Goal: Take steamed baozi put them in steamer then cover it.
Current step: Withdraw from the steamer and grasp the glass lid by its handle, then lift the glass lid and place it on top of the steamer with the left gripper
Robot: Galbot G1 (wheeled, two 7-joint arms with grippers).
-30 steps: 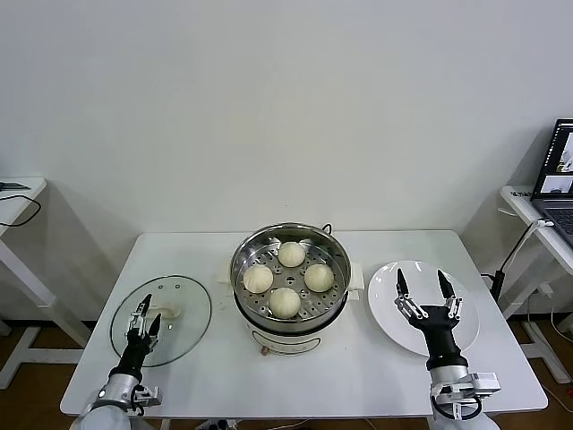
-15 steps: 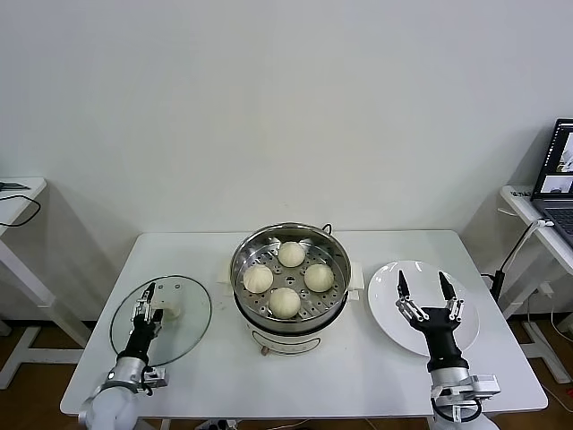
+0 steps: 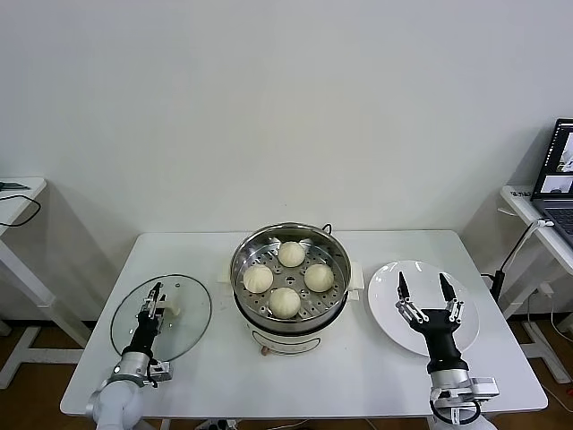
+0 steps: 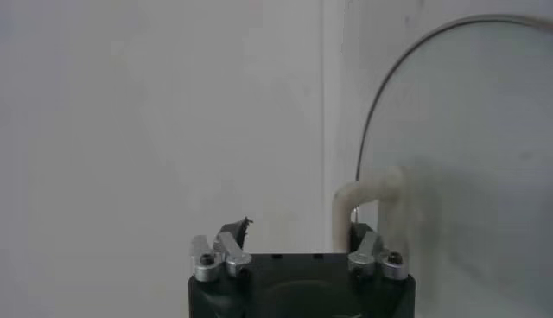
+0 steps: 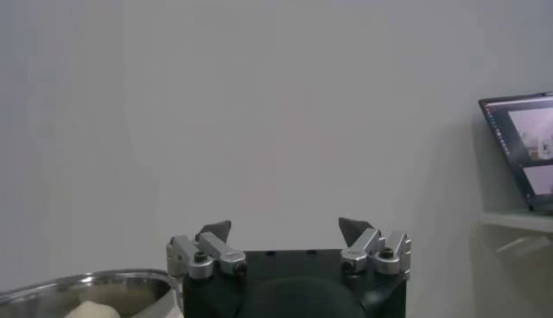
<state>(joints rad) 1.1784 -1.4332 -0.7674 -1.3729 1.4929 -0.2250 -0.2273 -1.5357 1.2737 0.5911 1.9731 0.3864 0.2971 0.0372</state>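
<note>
Closing in from where it was spread a second ago, the left gripper (image 3: 158,298) is narrowing its jaws around the white rectangular handle (image 3: 169,311) of the round clear glass cover (image 3: 161,318), lying flat on the white table (image 3: 224,372). Four cream-white steamed baozi (image 3: 285,302) are sitting inside the shiny steel steamer (image 3: 291,274). Over the white plate (image 3: 383,291), the right gripper (image 3: 423,288) is hovering with jaws spread wide.

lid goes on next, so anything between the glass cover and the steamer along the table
Nothing visible. The cover lies flat with the left end effector at its handle; bare table separates it from the open steamer. The right end effector hangs over the plate.
</note>
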